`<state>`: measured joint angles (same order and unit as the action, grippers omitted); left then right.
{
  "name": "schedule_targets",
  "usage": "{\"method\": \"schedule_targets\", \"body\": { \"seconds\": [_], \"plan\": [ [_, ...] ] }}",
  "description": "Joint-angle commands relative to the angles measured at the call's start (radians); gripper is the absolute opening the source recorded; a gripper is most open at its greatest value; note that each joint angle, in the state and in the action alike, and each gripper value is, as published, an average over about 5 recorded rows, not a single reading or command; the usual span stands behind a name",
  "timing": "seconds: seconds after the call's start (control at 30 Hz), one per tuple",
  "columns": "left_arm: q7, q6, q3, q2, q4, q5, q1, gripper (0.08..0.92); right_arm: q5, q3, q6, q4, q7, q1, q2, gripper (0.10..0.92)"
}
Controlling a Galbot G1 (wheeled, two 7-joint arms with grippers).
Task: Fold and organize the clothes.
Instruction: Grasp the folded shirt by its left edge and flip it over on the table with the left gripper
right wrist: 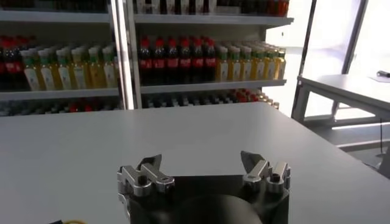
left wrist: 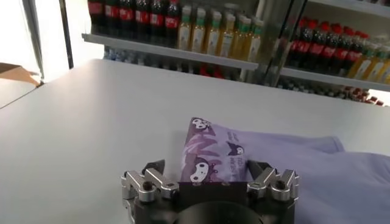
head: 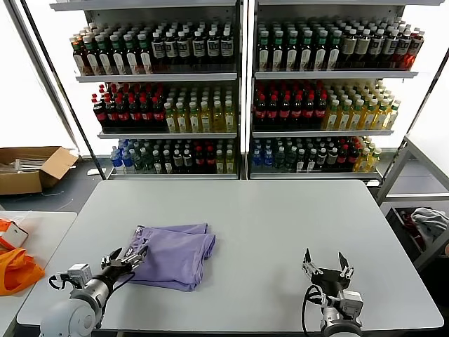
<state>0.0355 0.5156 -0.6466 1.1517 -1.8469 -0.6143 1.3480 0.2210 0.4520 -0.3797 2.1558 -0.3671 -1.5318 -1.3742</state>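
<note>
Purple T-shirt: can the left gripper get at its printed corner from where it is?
Probably yes: the open left gripper sits right at the purple T-shirt, its printed corner between the fingers, nothing blocking.

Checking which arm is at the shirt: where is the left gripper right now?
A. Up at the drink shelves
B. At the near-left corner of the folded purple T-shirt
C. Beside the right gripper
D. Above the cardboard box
B: the open left gripper sits at the printed corner of the T-shirt.

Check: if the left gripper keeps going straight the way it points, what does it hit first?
Likely the T-shirt: the open left gripper points straight at its printed folded edge, right at the fingertips. Contact can't be judged.
</note>
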Motion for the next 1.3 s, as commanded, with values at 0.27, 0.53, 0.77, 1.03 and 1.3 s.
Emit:
{"method": "schedule_targets", "body": {
  "seconds": [0.27, 0.53, 0.77, 1.03, 1.3],
  "plan": [
    [0.016, 0.015, 0.004, -0.005, 0.036, -0.043, -0.011, 0.662, -0.004, -0.006, 0.001, 0.0, 0.001, 0.001, -0.001, 0.823],
    [0.024, 0.022, 0.006, 0.0, 0.032, -0.045, -0.01, 0.428, -0.003, -0.008, 0.001, -0.001, 0.001, 0.005, -0.003, 0.823],
    [0.029, 0.02, 0.007, 0.008, 0.043, -0.042, -0.009, 0.229, -0.002, -0.008, 0.0, -0.002, 0.002, 0.011, -0.002, 0.823],
    [-0.002, -0.011, -0.057, -0.015, 0.011, -0.06, -0.022, 0.119, 0.001, -0.005, -0.003, -0.004, 0.002, 0.018, 0.004, 0.823],
    [-0.023, -0.013, -0.24, -0.142, 0.001, -0.109, -0.027, 0.119, 0.008, -0.013, -0.006, -0.015, 0.0, 0.039, 0.012, 0.823]
  ]
}}
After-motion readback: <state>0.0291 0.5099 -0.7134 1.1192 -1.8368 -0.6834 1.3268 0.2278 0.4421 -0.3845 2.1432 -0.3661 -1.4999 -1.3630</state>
